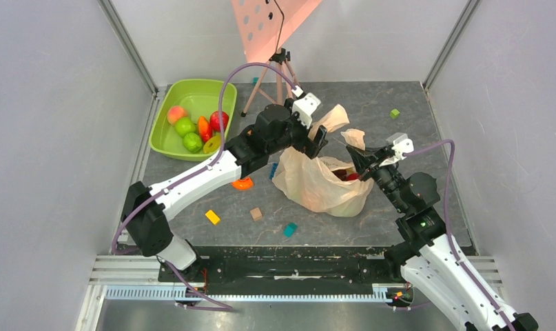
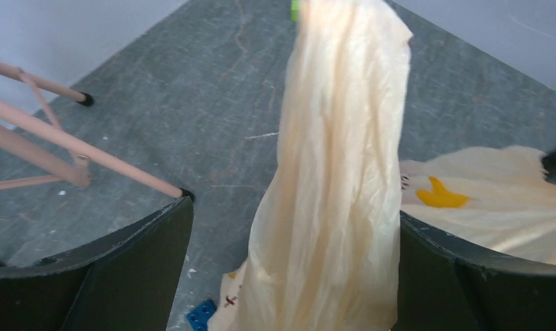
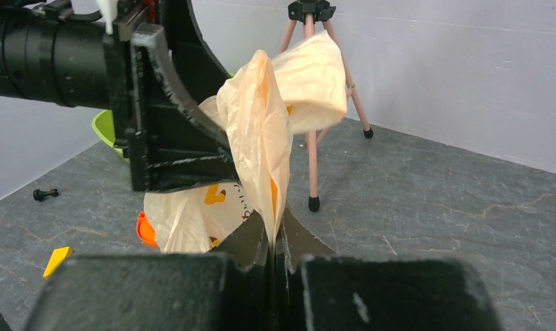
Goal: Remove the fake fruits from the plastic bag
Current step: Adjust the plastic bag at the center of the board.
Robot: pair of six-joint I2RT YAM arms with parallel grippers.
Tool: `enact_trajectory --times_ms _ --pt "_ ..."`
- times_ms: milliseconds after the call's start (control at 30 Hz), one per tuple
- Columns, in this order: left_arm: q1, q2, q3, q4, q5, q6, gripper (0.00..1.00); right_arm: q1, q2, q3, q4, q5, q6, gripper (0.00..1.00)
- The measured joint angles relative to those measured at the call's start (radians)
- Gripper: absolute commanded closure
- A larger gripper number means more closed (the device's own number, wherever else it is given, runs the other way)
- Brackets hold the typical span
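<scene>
The pale peach plastic bag point(image 1: 320, 185) lies crumpled at mid-table with its mouth up. A red fake fruit point(image 1: 351, 176) shows inside the mouth; the rest of its contents are hidden. My right gripper point(image 1: 355, 156) is shut on the bag's right handle, which shows pinched between the jaws in the right wrist view point(image 3: 273, 238). My left gripper point(image 1: 321, 140) is open around the bag's raised left handle point(image 2: 337, 172), which rests against one finger. Several fake fruits point(image 1: 186, 127) lie in the lime-green tub point(image 1: 166, 141).
A pink tripod point(image 1: 278, 76) stands behind the bag, close to the left arm. Loose blocks lie around: yellow point(image 1: 212, 217), brown point(image 1: 256, 214), teal point(image 1: 290, 229), green point(image 1: 395, 113), blue point(image 2: 201, 314). An orange arc piece point(image 1: 242, 183) lies left of the bag.
</scene>
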Motion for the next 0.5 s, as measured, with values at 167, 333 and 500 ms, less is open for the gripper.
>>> enact_trajectory --times_ms 167,333,500 --pt "0.0 0.043 0.061 -0.011 -0.079 0.043 0.02 0.0 -0.012 0.0 -0.016 -0.005 0.002 1.0" --pt "0.0 0.063 0.081 -0.032 -0.122 0.067 0.45 0.0 -0.018 0.001 -0.026 -0.008 0.004 1.0" --pt "-0.003 0.059 0.096 -0.054 -0.112 0.066 0.89 0.0 -0.025 0.024 -0.052 -0.008 0.011 1.0"
